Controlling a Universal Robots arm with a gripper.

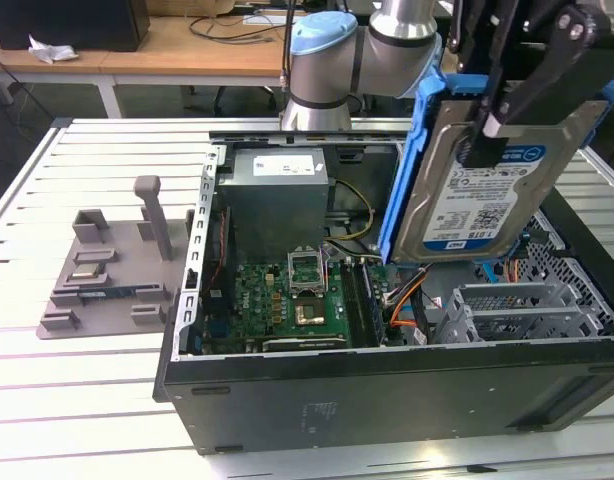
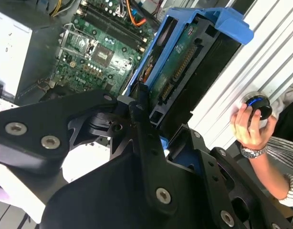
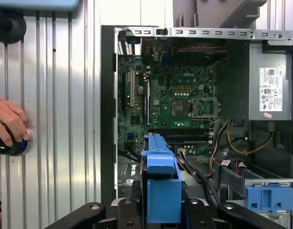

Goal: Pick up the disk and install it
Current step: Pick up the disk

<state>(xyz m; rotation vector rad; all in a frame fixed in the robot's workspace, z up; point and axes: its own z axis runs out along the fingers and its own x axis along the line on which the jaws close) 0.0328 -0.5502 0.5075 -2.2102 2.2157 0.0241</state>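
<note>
The open computer case [image 1: 387, 400] lies on the slatted tabletop [image 1: 87, 400]. Beyond its circuit board [image 1: 287, 285], toward 2 o'clock in the exterior view, the jaws clench the disk [image 1: 487, 200], tilted nearly upright above the grey drive cage [image 1: 517, 310].

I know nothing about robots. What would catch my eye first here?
The silver disk in its blue frame, gripped by the black pincer, hangs tilted over the open computer case at the exterior view's right. Below it lies the green motherboard. In the first wrist view a person's hand rests on a round black knob beside the case.
</note>
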